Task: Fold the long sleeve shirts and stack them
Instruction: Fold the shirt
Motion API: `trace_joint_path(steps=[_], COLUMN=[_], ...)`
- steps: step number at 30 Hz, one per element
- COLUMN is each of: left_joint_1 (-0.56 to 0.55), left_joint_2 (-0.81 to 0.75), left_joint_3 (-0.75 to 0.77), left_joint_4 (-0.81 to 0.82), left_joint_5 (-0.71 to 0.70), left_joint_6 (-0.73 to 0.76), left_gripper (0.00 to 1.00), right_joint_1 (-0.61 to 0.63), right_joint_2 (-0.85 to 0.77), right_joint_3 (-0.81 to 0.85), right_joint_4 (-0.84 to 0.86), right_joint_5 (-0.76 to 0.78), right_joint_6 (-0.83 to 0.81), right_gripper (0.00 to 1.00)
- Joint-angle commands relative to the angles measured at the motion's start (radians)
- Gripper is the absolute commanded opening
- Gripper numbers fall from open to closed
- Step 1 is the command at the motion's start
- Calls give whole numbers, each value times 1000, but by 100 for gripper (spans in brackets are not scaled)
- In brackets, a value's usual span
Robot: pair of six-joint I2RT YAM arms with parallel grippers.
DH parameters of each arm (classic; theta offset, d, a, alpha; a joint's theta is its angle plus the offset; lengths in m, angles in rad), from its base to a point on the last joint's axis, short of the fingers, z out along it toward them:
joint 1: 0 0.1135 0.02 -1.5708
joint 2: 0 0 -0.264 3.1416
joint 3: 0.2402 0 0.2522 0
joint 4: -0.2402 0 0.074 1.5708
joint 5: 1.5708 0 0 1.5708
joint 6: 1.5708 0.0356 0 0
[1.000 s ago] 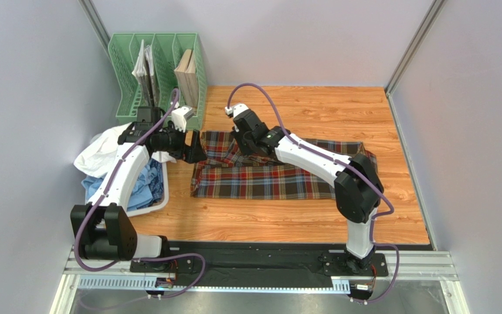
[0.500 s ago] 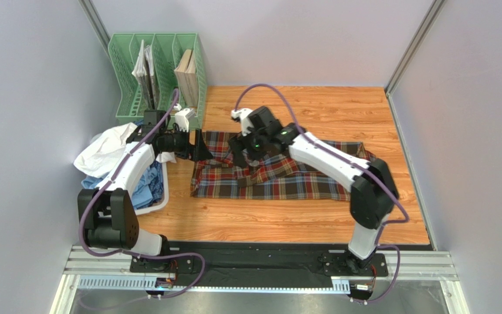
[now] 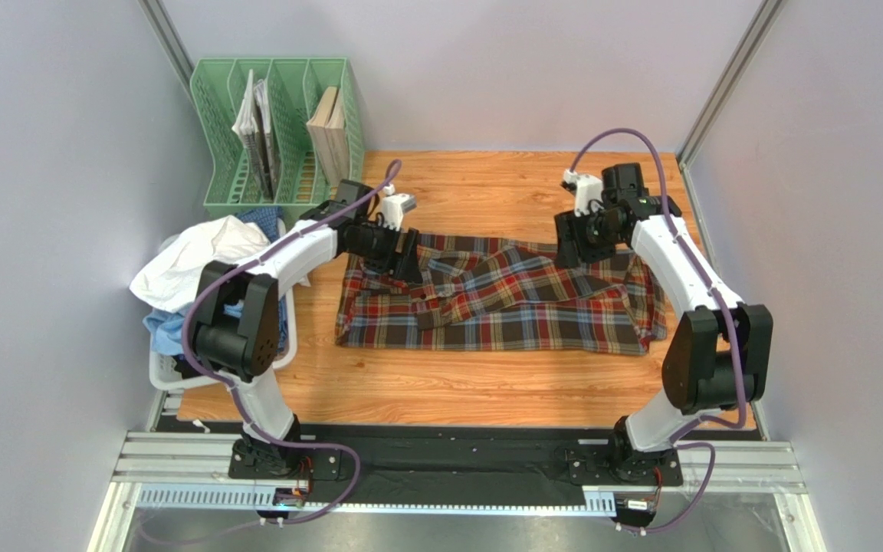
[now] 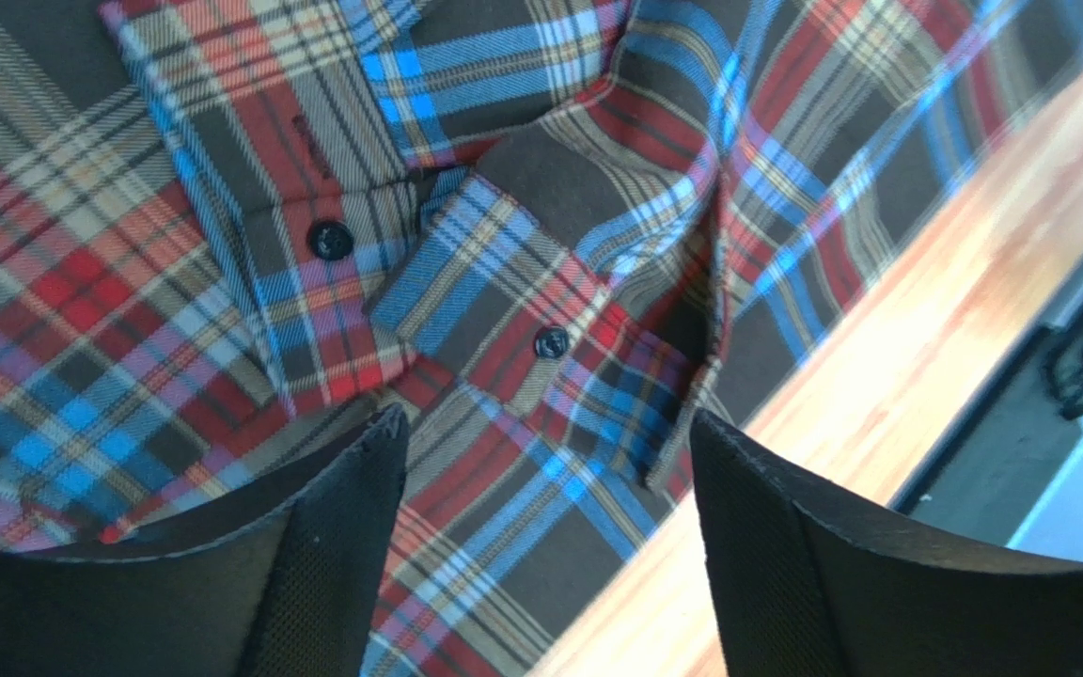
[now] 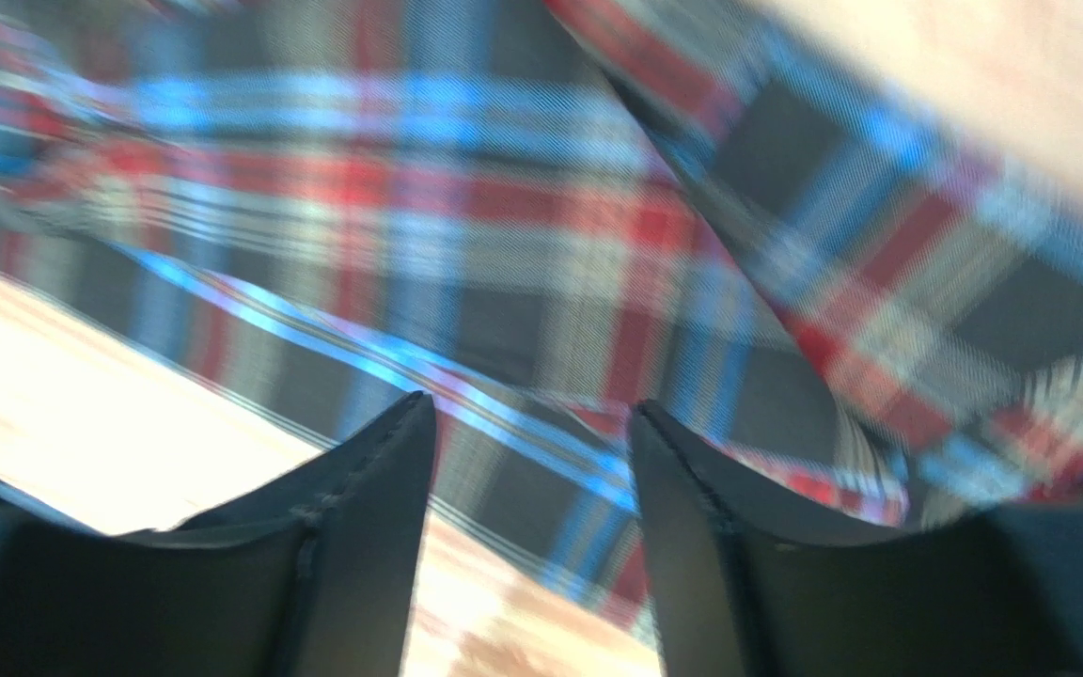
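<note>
The tartan long sleeve shirt point(image 3: 504, 311) lies spread on the wooden table, a sleeve folded across its middle. My left gripper point(image 3: 406, 259) hovers open over its far left corner. In the left wrist view, the left gripper point(image 4: 545, 423) has the buttoned cuff point(image 4: 330, 240) just beyond its fingers, with cloth and the shirt's edge below the gap. My right gripper point(image 3: 579, 242) stands open over the shirt's far right edge. The right wrist view is blurred, and nothing lies between the right gripper's point(image 5: 530, 409) fingers. The white shirt point(image 3: 199, 259) and light blue shirt point(image 3: 164, 328) are heaped at the left.
A green file rack point(image 3: 273, 115) holding books stands at the back left, close behind the left arm. The heaped shirts sit in a white basket point(image 3: 156, 374) at the table's left edge. Grey walls close in on both sides. Bare wood point(image 3: 469, 385) shows in front of the tartan shirt.
The right gripper has opened, let go of the cloth and swung from the shirt's left middle to its far right edge. The left gripper has moved right, onto the shirt's far left corner.
</note>
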Motion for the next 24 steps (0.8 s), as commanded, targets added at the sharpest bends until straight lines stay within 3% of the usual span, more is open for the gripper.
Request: trace_joint_path(steps=[1, 5, 11, 17, 20, 24], left_joint_1=[-69, -113, -119, -175, -281, -427], left_joint_2=[95, 205, 282, 230, 207, 169], left_joint_3=[139, 267, 287, 158, 100, 74], left_joint_4=[-154, -322, -436, -503, -537, -578], left_joint_5=[-113, -237, -398, -385, -357, -139], left_joint_6=[162, 287, 373, 419, 414, 379], left_gripper=[77, 75, 70, 58, 56, 54], right_joint_1=[-103, -202, -232, -189, -132, -78], right_joint_2=[53, 107, 284, 511, 639, 696], right_joint_3=[-31, -89, -79, 245, 481, 748], right_joint_4=[-88, -83, -49, -90, -118, -130], right_joint_5=[9, 70, 156, 228, 271, 299], right_joint_6=[-71, -93, -110, -127, -139, -157], right_gripper=[52, 45, 38, 38, 38, 40])
